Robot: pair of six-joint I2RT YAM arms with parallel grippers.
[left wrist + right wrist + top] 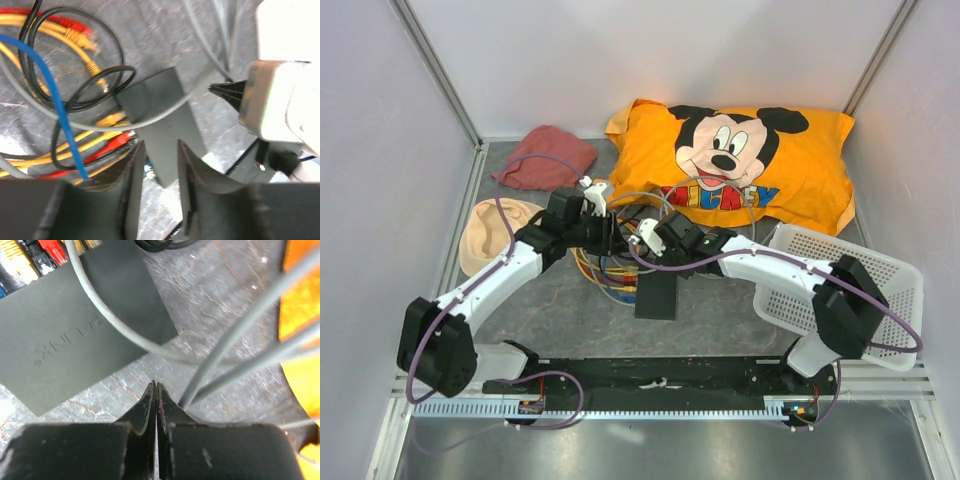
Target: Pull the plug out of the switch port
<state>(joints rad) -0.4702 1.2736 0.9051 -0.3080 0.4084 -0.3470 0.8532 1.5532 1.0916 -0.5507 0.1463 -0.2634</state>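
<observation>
At table (555,318) centre, the switch (656,296) lies flat, plugs (119,141) seated along one edge. Left end effector (160,150) hangs open above it; right end effector (156,386) is closed on nothing. Unrestrained, the switch may drag along when a plug is pulled.

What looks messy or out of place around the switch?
A grey cable lies draped across the top of the switch instead of leading away from it. Beside the switch, loose yellow, red, blue and black cables sit in a tangled heap.
</observation>
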